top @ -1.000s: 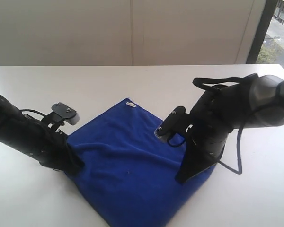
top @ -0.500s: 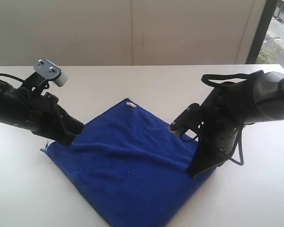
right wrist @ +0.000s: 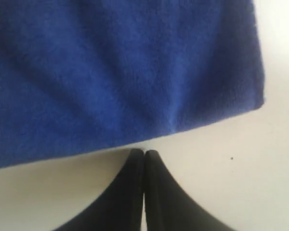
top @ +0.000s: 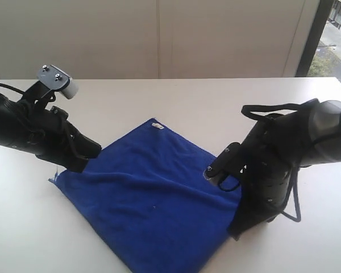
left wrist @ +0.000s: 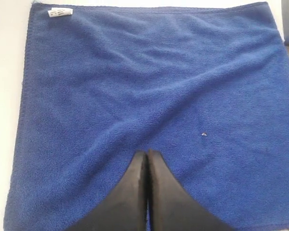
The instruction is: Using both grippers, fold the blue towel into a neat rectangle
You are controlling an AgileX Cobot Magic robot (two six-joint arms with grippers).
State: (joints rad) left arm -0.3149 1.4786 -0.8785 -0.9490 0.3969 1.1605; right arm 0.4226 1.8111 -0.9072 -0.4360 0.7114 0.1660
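Item: one deep royal-blue terry towel (top: 153,205) with one small white tag (top: 157,126), lying flat on the one white table (top: 176,96).

Two black narrow-fingered grippers. The left gripper (left wrist: 147,154) has lifted off the towel's corner. The right gripper (right wrist: 144,153) has backed just past its edge. Both are clenched and empty.

We judge that a fold has just been released.

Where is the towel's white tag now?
In the exterior view, the white tag sits at the blue towel's far corner, slightly left of centre.

The small white tag (left wrist: 59,12) at the blue towel's (left wrist: 149,96) edge carries print too tiny to read.
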